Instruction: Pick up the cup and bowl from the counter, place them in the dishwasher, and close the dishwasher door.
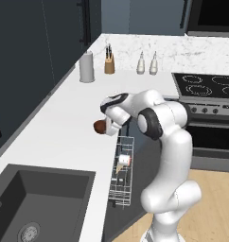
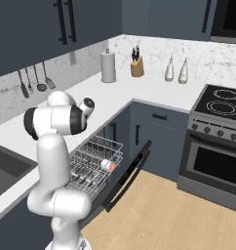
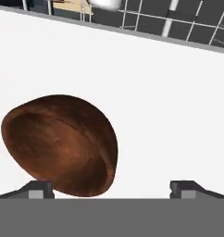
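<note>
Reddish-brown bowl [image 3: 60,143] on white surface [image 1: 64,137], left of frame, off-centre before open pincer [image 3: 111,190], ungrasped. White cup [image 2: 107,165] already in dishwasher [image 2: 93,163] rack. Door [image 2: 127,176] down. Left: bowl, then door.

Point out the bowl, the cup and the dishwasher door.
bowl [image 3: 63,143]: hand view, on its glossy brown outer wall.
cup [image 2: 107,165]: right base view, on its white side as it lies in the wire rack.
dishwasher door [image 2: 131,172]: right base view, on the dark inner face of the open panel.
</note>
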### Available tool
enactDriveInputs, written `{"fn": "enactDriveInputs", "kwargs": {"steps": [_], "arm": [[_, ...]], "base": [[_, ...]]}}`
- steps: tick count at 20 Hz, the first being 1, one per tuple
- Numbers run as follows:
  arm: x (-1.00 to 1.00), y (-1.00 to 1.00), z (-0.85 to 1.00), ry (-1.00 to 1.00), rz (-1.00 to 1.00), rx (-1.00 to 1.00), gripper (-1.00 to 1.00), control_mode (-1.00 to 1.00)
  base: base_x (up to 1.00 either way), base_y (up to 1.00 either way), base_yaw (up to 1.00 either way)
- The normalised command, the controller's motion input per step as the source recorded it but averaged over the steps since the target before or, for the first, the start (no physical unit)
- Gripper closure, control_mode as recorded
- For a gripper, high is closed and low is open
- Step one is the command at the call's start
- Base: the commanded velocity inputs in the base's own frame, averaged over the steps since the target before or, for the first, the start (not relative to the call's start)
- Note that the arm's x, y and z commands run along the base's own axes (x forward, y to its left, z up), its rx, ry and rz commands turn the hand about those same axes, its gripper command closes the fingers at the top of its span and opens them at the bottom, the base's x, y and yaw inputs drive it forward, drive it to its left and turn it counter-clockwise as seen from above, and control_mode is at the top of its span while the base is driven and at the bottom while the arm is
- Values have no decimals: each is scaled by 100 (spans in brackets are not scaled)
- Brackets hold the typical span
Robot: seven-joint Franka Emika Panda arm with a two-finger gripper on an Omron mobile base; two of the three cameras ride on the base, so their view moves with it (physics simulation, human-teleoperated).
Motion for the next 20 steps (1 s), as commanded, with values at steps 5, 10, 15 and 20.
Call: {"fn": "enactDriveInputs", "kwargs": {"steps": [5, 10, 15, 20], "arm": [[29, 29, -15, 26, 0, -12, -100, -100], [42, 5, -23, 25, 0, -8, -100, -100], [41, 0, -26, 26, 0, -4, -100, -100], [22, 0, -60, 26, 0, -4, -100, -100]], "base": [[0, 0, 0], [0, 0, 0], [0, 0, 0], [0, 0, 0]]}}
